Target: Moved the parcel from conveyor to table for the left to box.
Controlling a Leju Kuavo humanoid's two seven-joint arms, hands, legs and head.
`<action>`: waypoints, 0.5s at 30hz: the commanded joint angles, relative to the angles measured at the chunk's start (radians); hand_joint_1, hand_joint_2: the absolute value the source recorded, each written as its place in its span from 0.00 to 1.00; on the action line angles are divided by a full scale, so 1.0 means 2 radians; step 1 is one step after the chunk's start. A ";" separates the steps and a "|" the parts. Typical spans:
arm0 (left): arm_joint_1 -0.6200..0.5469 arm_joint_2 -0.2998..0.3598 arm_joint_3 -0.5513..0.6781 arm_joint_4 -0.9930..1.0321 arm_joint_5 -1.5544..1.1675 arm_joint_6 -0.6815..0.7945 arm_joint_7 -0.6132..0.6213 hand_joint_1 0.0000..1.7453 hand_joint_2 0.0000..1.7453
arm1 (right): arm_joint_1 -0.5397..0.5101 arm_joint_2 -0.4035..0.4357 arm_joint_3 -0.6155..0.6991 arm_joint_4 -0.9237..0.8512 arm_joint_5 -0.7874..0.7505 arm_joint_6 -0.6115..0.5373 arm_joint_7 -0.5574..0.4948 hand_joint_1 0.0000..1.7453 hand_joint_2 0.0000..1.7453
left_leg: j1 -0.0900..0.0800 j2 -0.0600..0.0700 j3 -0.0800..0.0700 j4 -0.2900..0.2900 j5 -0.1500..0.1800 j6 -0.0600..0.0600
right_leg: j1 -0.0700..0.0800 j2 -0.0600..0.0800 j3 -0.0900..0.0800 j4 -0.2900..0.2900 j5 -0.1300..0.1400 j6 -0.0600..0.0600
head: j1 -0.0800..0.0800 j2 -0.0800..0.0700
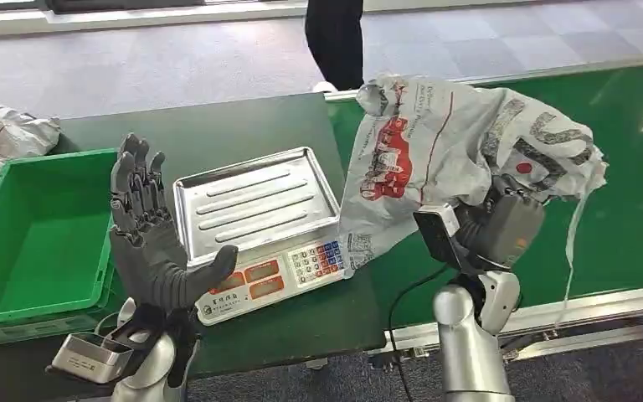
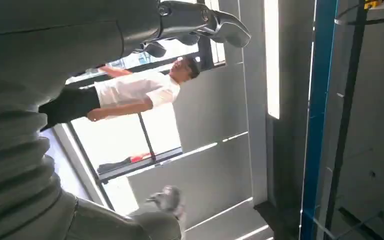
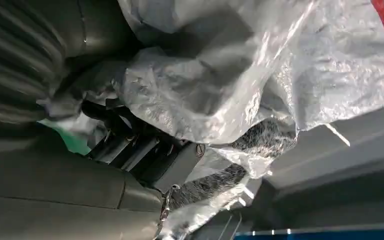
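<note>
I've got the parcel [image 1: 460,142], a crumpled grey plastic mailer with red and black print, up off the green conveyor [image 1: 628,226] and clutched in the right robot hand [image 1: 506,222]. In the right wrist view the dark fingers [image 3: 140,150] are bunched into the film, so I take the grasp as firm. The bag hangs tilted, its lower corner just beside the scale [image 1: 259,226] at the keypad edge, with a loose strip trailing down on the side away from the scale.

The left robot hand [image 1: 146,239] is released and holding nothing, raised just beside the scale, between it and the green bin [image 1: 42,243]. Its fingers are spread and upright.

I judge this to be mid-transfer: the lift is done, the set-down is not. Next I'd carry the parcel over the scale, toward the dark tabletop [image 1: 218,126], lower it until it rests flat, then let go. The slack film worries me; it may snag on the scale's rim or cling to the fingers on release. A person [image 1: 335,42] stands beyond the tabletop, well apart from the scale.
</note>
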 commanded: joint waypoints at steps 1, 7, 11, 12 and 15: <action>-0.009 0.009 -0.008 0.024 -0.001 0.005 0.002 0.00 1.00 | 0.009 0.015 -0.031 -0.067 -0.002 0.002 -0.002 1.00 1.00 | 0.000 -0.002 0.001 -0.001 0.000 0.000 | 0.000 0.000 0.001 0.000 0.000 -0.001 | 0.000 0.000; -0.013 0.009 -0.016 0.027 0.000 0.004 0.003 0.00 1.00 | 0.020 0.015 -0.041 -0.245 -0.052 0.002 -0.016 1.00 1.00 | -0.001 -0.003 0.000 0.000 0.000 0.000 | -0.001 -0.001 0.000 0.000 0.000 0.000 | 0.000 0.000; -0.016 0.009 -0.022 0.036 0.001 0.005 0.003 0.00 1.00 | 0.009 0.015 -0.041 -0.279 -0.090 0.002 -0.034 1.00 1.00 | -0.001 -0.002 0.000 0.000 0.000 0.001 | 0.000 -0.001 0.000 0.000 0.000 0.000 | 0.000 0.000; -0.017 0.010 -0.024 0.039 0.001 0.005 0.003 0.00 1.00 | 0.005 0.015 -0.037 -0.275 -0.091 0.002 -0.036 1.00 1.00 | 0.000 -0.003 0.000 0.000 0.000 0.001 | 0.000 -0.001 0.001 0.000 0.000 -0.001 | 0.000 0.000; -0.021 0.012 -0.028 0.050 0.008 0.003 0.002 0.00 1.00 | -0.024 0.015 -0.018 -0.231 -0.099 0.002 -0.039 1.00 1.00 | 0.000 -0.002 0.001 -0.001 0.000 0.001 | 0.000 0.000 0.001 -0.001 0.000 -0.001 | 0.000 0.000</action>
